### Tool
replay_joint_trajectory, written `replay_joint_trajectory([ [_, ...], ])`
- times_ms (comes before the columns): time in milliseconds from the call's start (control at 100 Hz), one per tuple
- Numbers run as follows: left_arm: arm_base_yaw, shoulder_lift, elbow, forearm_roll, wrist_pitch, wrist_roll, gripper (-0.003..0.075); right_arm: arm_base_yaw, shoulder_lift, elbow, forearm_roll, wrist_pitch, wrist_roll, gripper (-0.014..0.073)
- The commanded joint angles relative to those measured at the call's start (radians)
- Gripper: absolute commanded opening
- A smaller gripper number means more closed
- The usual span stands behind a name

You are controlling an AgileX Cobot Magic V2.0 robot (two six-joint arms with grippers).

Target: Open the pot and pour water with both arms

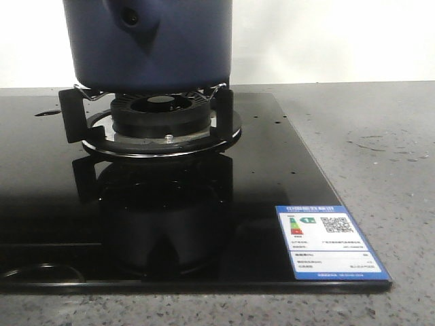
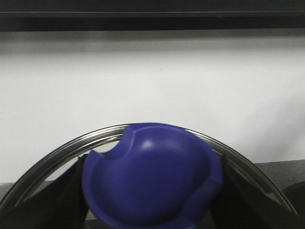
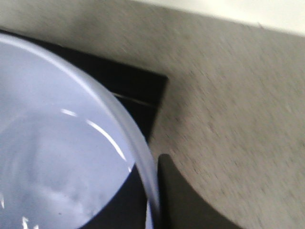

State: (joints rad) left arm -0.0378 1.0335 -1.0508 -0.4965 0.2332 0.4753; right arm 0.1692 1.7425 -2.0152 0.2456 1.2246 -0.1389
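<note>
navy pot (image 1: 153, 44) on burner (image 1: 160, 115), left fingers (image 2: 62, 191) gripping lid knob (image 2: 150, 179), right fingers' (image 3: 178, 191) state unclear

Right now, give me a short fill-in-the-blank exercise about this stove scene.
On the cooktop, the pot sits over the ____.
The energy label is stuck at the cooktop's front ____ corner.
The left gripper closes on a lid knob coloured ____.
Missing words: burner; right; blue.
</note>
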Motion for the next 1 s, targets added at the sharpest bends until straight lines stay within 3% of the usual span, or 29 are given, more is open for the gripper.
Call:
replay_joint_trajectory([
  [0, 0.002, -0.017, -0.034, -0.011, -0.083, -0.001, 0.0362, 0.043, -0.005, -0.124, 0.047, -0.071, -0.009, -0.0060],
  [170, 0.002, -0.017, -0.034, -0.011, -0.083, -0.001, 0.0362, 0.128, 0.076, -0.237, 0.088, -0.162, -0.009, -0.0060],
  [440, 0.002, -0.017, -0.034, -0.011, -0.086, -0.001, 0.0362, 0.230, 0.132, -0.217, 0.068, -0.391, -0.027, -0.0060],
  [690, 0.002, -0.017, -0.034, -0.011, -0.088, -0.001, 0.0362, 0.259, 0.066, 0.010, 0.070, -0.697, -0.103, -0.0041],
  [989, 0.002, -0.017, -0.034, -0.011, -0.089, -0.001, 0.0362, 0.315, -0.059, 0.361, 0.065, -1.195, -0.190, -0.0042],
])
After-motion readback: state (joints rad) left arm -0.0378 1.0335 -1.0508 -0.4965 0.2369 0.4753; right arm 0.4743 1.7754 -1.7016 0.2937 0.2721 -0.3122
